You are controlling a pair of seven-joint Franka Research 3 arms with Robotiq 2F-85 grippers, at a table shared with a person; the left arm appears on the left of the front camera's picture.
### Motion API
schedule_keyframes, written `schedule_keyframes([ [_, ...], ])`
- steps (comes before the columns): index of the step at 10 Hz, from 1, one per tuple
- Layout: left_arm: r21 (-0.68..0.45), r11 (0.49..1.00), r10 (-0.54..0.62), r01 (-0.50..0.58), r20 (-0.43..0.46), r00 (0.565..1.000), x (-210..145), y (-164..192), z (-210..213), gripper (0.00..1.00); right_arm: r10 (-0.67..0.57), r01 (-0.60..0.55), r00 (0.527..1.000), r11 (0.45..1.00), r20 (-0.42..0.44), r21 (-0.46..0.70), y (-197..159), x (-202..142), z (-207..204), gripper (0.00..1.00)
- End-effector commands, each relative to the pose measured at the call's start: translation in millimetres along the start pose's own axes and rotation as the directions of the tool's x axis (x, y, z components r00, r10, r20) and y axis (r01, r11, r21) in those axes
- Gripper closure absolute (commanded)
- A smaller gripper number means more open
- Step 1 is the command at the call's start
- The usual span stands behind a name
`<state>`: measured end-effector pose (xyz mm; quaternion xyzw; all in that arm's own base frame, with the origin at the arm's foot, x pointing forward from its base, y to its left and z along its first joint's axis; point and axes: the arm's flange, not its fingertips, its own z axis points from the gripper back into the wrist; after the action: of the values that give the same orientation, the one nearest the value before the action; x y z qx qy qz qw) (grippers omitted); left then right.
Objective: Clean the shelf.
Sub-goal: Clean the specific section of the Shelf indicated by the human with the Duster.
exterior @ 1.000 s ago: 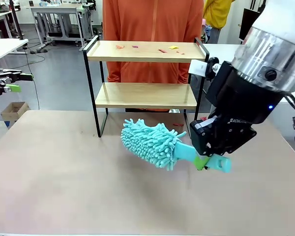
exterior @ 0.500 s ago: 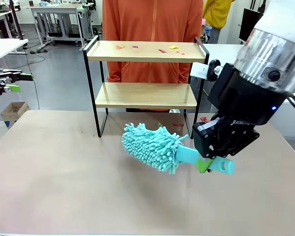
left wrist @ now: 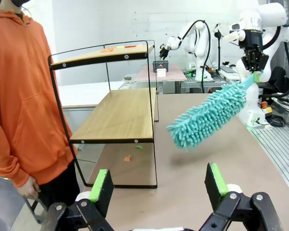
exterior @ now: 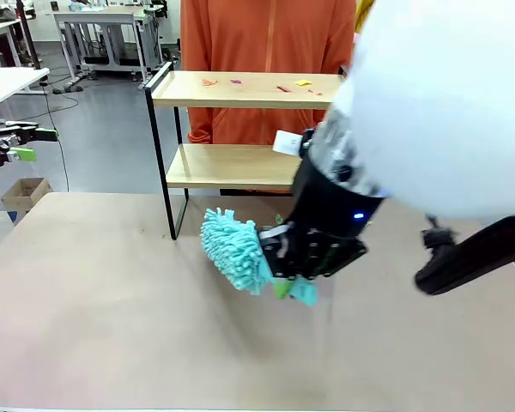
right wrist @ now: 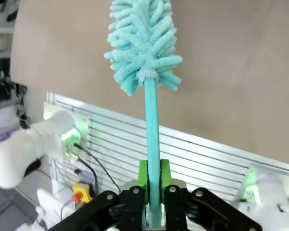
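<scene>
Pinched the thin stiff handle (right wrist: pixel 151 125) of the duster (right wrist: pixel 142 38) tight in the right gripper (right wrist: pixel 153 175). Guessed it soft and light for the shelf (exterior: pixel 240 163). Saw the left gripper (left wrist: pixel 158 180) spread wide, empty.

We lost the right legs of the shelf (exterior: pixel 232 165) behind the blurred right arm (exterior: pixel 446 103); we couldn't identify its tiny scraps (exterior: pixel 283 87).

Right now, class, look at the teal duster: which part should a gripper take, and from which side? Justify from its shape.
Take the duster by its handle, near the bare end, coming from above, across its length. The handle is thin and straight; the fluffy head would probably squash and slip. The right gripper holds it just so.
</scene>
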<state>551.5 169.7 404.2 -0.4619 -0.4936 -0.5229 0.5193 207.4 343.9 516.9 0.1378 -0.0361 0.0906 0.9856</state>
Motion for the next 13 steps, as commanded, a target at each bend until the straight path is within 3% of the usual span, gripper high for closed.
schedule_keyframes([
  [1,-0.001,1.0,-0.002,0.002,-0.006,1.0,3,-2,-3,0.0,-0.03,0.03,0.999,0.999,0.033,0.014,34,20,-20,0.87],
  [4,-0.001,1.0,-0.002,0.002,-0.006,1.0,3,-2,-3,0.0,-0.116,0.121,0.985,0.992,0.129,-0.03,69,45,-60,0.87],
  [7,-0.001,1.0,-0.002,0.002,-0.006,1.0,3,-2,-3,0.0,-0.155,0.178,0.963,0.98,0.221,-0.091,80,64,-86,0.87],
  [8,-0.001,1.0,-0.002,0.002,-0.006,1.0,3,-2,-3,0.0,-0.139,0.169,0.965,0.978,0.224,-0.122,78,64,-88,0.87],
  [9,-0.001,1.0,-0.002,0.002,-0.006,1.0,3,-2,-3,0.0,-0.119,0.129,0.979,0.99,0.165,-0.049,61,50,-80,0.87],
  [13,-0.001,1.0,-0.002,0.002,-0.006,1.0,3,-2,-3,0.0,-0.119,0.132,0.978,0.989,0.172,-0.069,62,53,-82,0.87],
])
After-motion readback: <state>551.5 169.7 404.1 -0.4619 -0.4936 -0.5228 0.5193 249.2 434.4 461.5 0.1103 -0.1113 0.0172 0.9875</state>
